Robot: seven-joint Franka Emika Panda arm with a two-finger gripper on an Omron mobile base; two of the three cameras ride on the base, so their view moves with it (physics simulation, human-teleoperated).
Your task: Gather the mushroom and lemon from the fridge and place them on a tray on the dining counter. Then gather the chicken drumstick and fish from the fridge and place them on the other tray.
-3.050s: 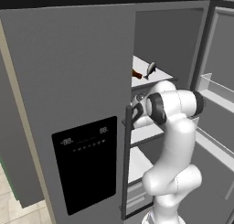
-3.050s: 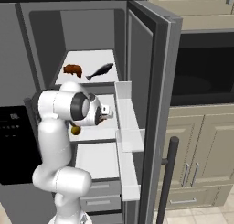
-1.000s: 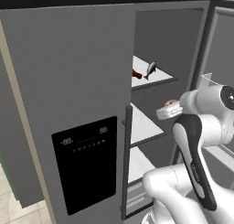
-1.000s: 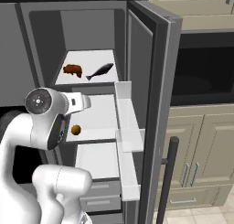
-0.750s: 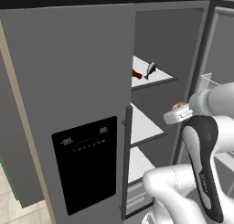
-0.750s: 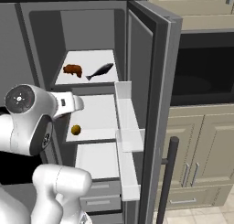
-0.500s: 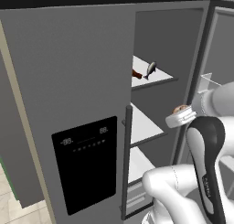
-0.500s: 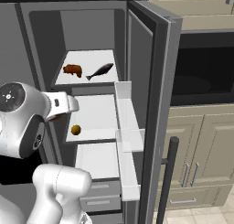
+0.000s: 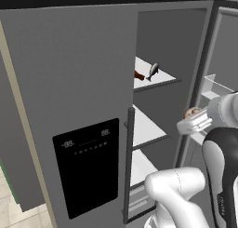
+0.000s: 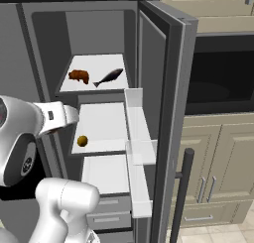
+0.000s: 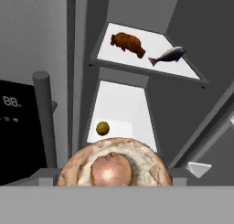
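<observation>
The mushroom is cut off at the bottom of the hand view, and the hand's fingers are visible on either side of it.

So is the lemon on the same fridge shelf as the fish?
No, the lemon sits alone on the middle shelf, while the fish lies on the shelf above beside the chicken drumstick.

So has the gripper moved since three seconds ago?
Yes. The gripper, carrying the mushroom, has pulled back out of the fridge, away from the middle shelf where the lemon sits.
</observation>
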